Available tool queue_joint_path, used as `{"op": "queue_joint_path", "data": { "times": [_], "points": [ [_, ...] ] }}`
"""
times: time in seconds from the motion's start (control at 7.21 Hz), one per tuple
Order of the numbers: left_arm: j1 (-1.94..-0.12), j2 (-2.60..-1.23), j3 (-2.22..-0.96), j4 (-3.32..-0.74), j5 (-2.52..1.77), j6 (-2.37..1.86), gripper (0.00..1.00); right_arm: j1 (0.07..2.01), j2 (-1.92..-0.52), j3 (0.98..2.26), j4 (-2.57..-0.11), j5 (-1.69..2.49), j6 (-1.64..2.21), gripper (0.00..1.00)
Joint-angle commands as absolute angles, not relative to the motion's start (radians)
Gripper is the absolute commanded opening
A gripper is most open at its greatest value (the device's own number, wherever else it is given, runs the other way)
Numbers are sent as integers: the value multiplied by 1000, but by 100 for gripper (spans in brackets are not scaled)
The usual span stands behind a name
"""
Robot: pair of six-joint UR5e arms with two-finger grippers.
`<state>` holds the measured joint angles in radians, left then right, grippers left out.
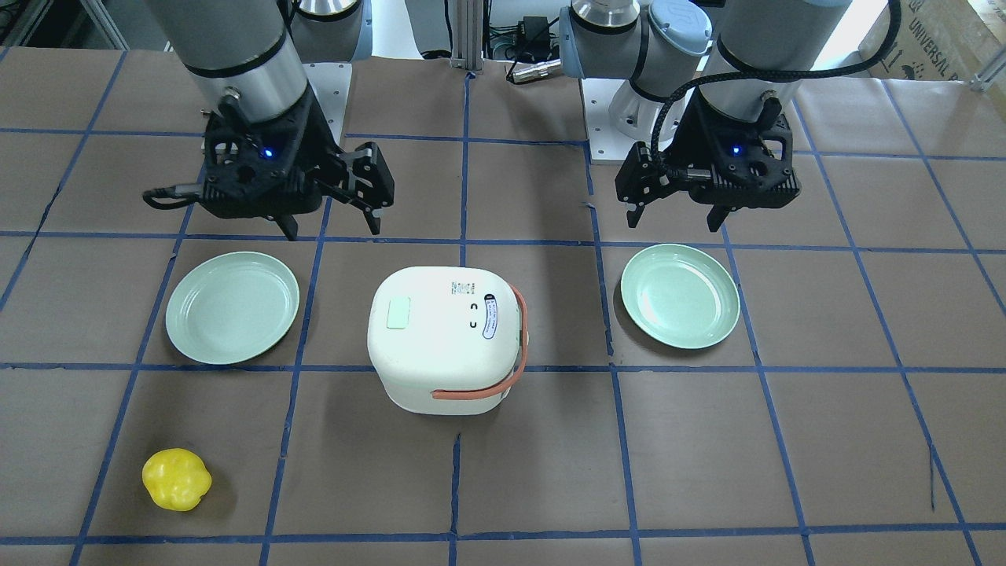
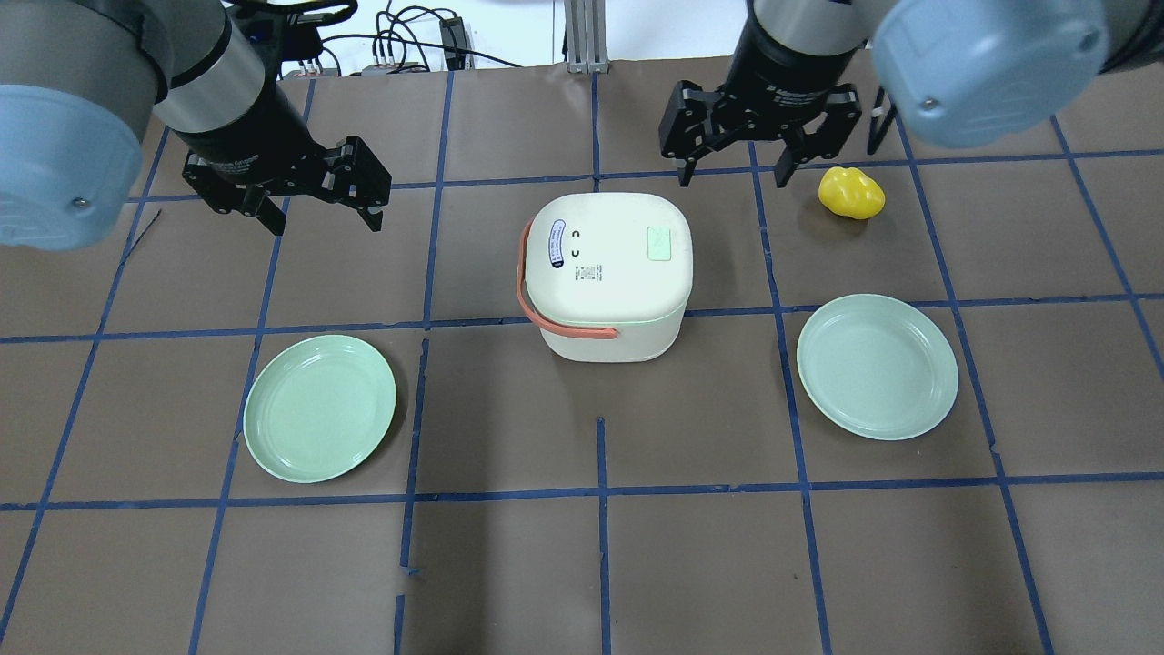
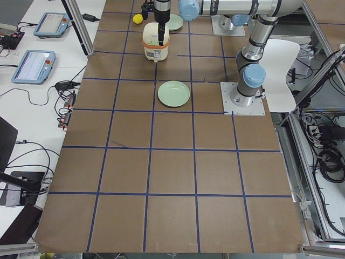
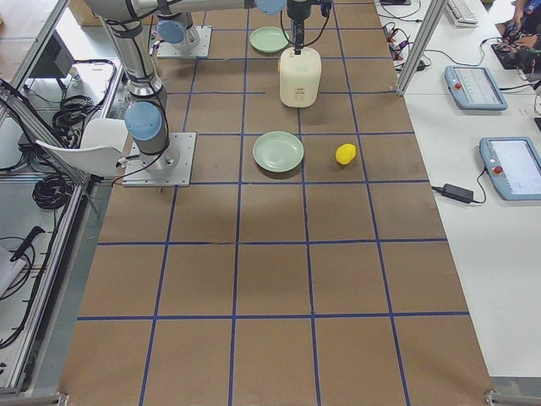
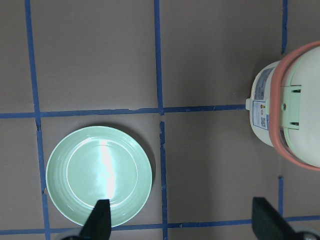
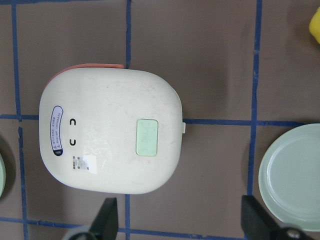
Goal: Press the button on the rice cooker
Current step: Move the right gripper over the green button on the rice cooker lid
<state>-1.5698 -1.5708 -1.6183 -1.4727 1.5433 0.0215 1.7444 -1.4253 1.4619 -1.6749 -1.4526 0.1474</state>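
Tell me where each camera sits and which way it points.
Front-facing: across the table, looking down at the robot; left claw and right claw show.
Overhead: behind the robot's shoulders, looking forward and down; both arms show.
Exterior left: table end by the left arm, looking along it; arms at far end.
Exterior right: opposite end, likewise.
Left wrist: straight down on a green plate; claw tips at bottom.
Right wrist: likewise, on the rice cooker.
Shared: front-facing and overhead show one layout from opposite sides.

Brown, blue, mint
Cream rice cooker (image 2: 609, 264), coral handle (image 2: 520, 282); two mint plates (image 2: 319, 408) (image 2: 877, 366); yellow lump (image 2: 851, 193) upper right; brown bench (image 2: 691, 564), blue grid.
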Motion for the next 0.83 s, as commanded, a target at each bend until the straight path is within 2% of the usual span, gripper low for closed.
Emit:
{"op": "queue_joint_path", "data": {
  "times": [0.0, 0.28, 0.69],
  "points": [
    [-1571, -1571, -1618, -1473, 1543, 21, 100, 1775, -1343, 1471, -1716, -1439, 157, 18],
    [-1571, -1571, -1618, -1473, 1543, 21, 100, 1775, -1310, 1473, -1744, -1434, 153, 9],
    [-1571, -1571, -1618, -1473, 1543, 21, 100, 1775, -1270, 1477, -1792, -1433, 160, 8]
  ]
}}
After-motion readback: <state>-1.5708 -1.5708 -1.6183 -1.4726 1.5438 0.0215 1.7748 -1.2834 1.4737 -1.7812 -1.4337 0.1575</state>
